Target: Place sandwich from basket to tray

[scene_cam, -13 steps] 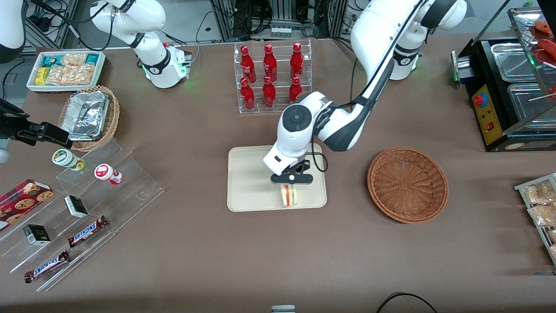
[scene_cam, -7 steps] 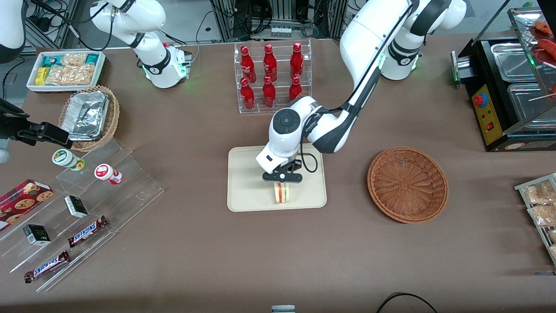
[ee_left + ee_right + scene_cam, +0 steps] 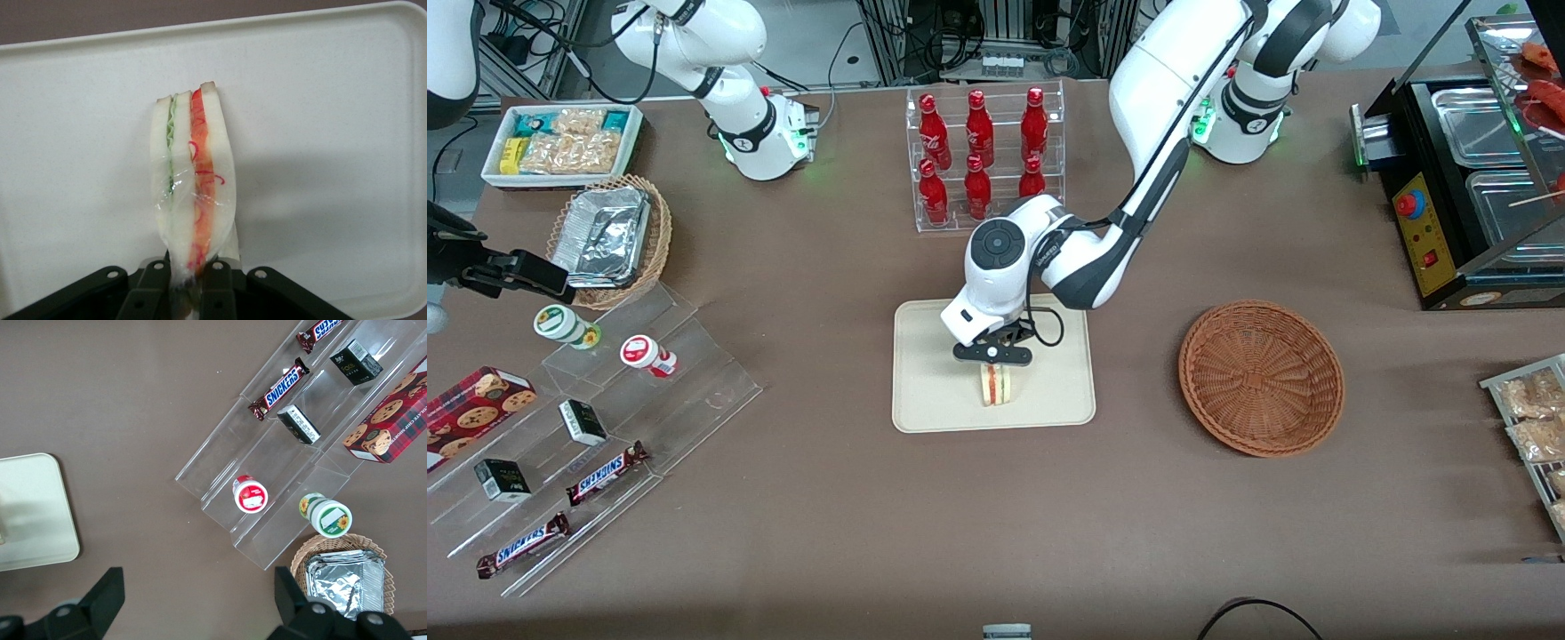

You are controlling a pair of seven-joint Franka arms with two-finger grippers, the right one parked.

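Claw (image 3: 993, 364) with sandwich (image 3: 996, 386) above tray (image 3: 934, 400)

Our left arm: glossy white shells, black bands at the joints, dark round cap on the wrist, thin black cable looped beside it. Its gripper (image 3: 993, 363) is matte black, with screws on its body.

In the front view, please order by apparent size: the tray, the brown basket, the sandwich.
1. Tray, largest.
2. Basket, somewhat smaller in area.
3. Sandwich, far the smallest, held over the tray in the shut pincer.
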